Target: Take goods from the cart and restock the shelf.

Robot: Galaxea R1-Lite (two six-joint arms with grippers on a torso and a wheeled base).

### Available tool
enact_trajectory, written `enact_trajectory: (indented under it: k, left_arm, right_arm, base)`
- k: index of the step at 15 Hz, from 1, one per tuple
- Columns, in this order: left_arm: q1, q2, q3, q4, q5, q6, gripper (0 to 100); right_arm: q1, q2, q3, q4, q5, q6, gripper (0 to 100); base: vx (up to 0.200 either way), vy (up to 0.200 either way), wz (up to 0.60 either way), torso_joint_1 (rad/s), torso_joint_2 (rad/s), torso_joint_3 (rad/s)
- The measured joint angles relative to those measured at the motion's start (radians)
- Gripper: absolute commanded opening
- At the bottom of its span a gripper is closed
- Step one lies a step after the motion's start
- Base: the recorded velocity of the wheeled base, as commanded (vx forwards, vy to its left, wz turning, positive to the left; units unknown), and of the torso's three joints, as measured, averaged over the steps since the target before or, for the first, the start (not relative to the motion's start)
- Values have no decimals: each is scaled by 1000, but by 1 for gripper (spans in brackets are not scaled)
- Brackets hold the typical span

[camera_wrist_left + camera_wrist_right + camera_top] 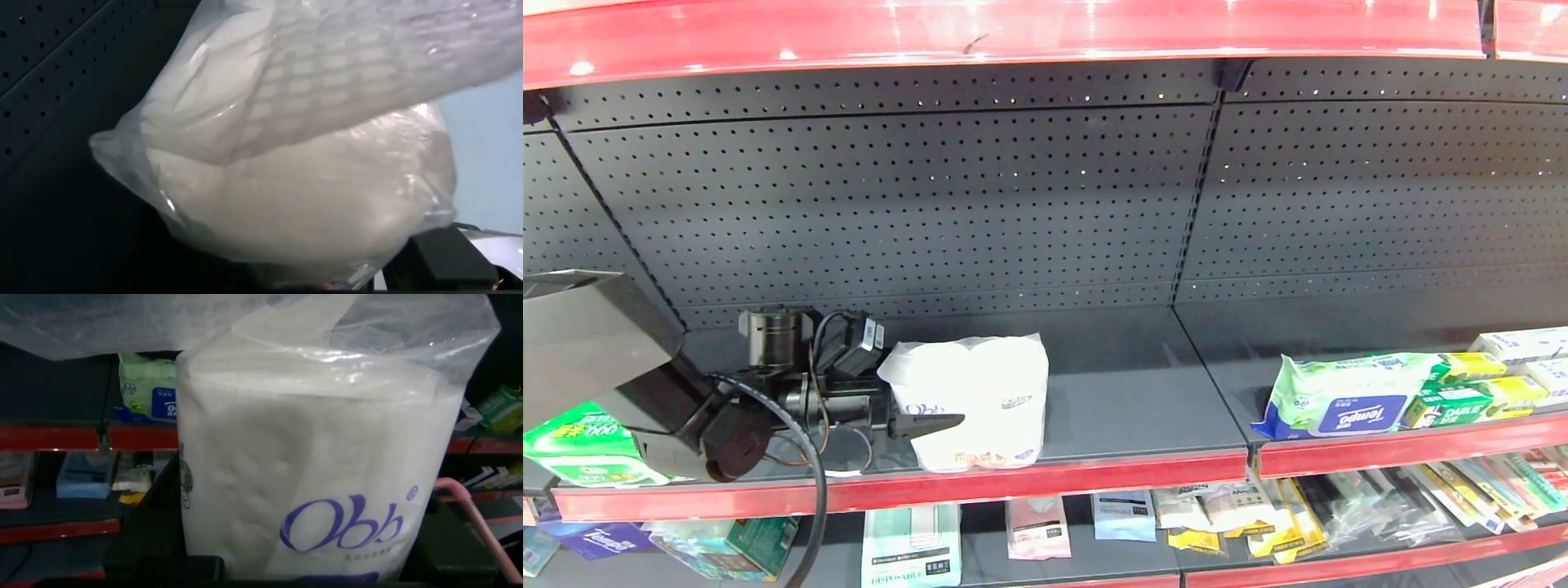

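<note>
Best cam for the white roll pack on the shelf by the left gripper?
Head view: the whole white roll pack stands on the shelf, with the left gripper against it. Left wrist view has the white roll pack close up, cropped. Right wrist view shows a similar pack; cannot tell if it's the same.

A wet-wipes pack (1347, 392) lies against toothpaste boxes (1474, 390) (green and yellow); small packets (1037, 527) below.
</note>
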Motion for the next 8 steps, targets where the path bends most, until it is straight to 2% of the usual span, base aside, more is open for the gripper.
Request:
enact_trajectory:
  k: [8]
  left_arm:
    - [-1,-5,9,0,13,-6,0]
  right_arm:
    - [0,5,-3,0,0,0,0]
  base:
    - [0,0,0,0,0,0]
